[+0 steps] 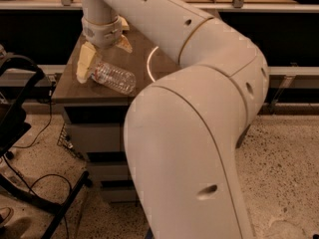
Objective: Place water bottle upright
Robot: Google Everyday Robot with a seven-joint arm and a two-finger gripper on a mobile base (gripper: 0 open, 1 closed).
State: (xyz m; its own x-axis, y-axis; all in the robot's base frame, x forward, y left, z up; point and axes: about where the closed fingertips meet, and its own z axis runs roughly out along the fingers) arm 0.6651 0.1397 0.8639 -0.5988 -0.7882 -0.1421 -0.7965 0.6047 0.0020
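Observation:
The water bottle [114,77] is clear and ribbed. It lies on its side near the front left of the dark tabletop [67,91]. My gripper [103,53] hangs over the bottle's left end, with its pale yellow fingers spread apart. The left finger [84,62] reaches down toward the tabletop right beside the bottle's left end. The other finger [123,42] is behind the bottle and above it. The gripper holds nothing. The bottle's cap is hidden by the left finger.
A white ring [150,63] glows on the tabletop right of the bottle. Grey drawers [97,136] sit under the top. A black frame [17,113] and cables stand on the floor at left. My large white arm [199,133] fills the middle of the view.

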